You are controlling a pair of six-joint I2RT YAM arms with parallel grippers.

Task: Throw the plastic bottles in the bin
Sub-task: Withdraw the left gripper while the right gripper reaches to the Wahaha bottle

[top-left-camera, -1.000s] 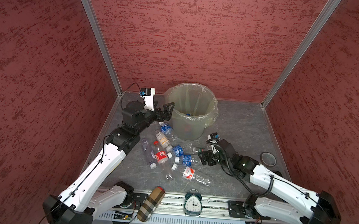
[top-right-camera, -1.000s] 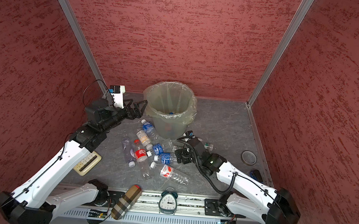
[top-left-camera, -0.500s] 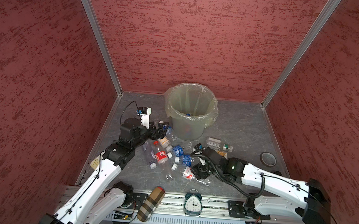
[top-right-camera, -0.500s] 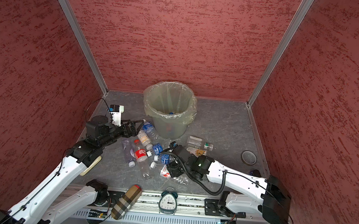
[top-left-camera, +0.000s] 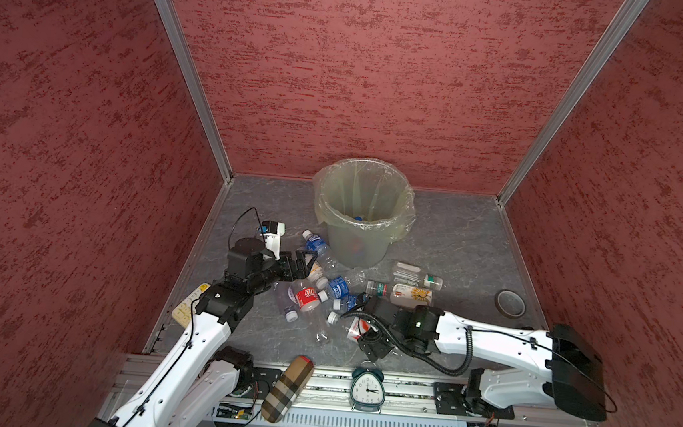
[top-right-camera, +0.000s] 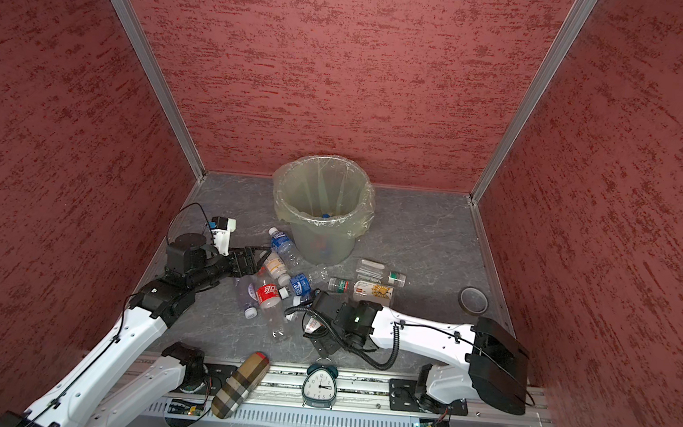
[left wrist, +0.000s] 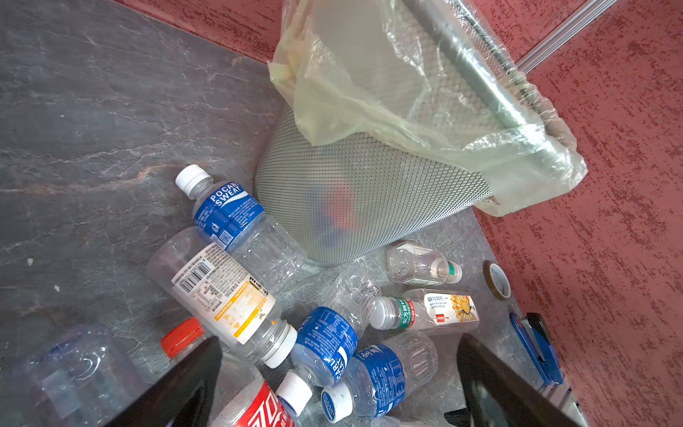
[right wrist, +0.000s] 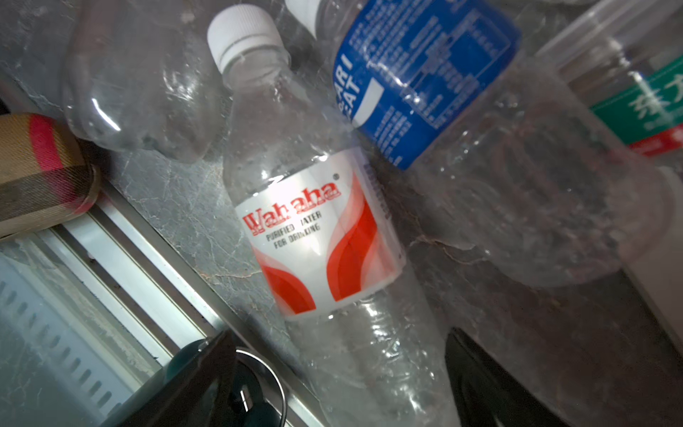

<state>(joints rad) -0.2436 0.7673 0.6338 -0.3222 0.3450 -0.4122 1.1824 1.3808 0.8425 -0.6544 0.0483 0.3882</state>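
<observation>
Bin [top-left-camera: 353, 249]: stood upright, far centre.
Left gripper [top-left-camera: 306, 263]: jaws gaped empty over plastic bottles [top-left-camera: 307, 297] near-left of bin.
Right gripper [right wrist: 338, 351]: jaws straddled red-white bottle [right wrist: 314, 229], seemingly unclenched.

The Wahaha bottle [right wrist: 318, 229] is clear, glossy, dented plastic with a smooth printed label and a ribbed white cap. The bin [left wrist: 369, 185] is fine grey mesh, lined with a thin, crinkled, translucent yellowish plastic bag [left wrist: 369, 92]. The tabletop [left wrist: 92, 129] looks like matt grey veined stone, the walls [top-left-camera: 363, 78] are rough red, and the plaid case [top-left-camera: 287, 387] looks like woven cloth.
</observation>
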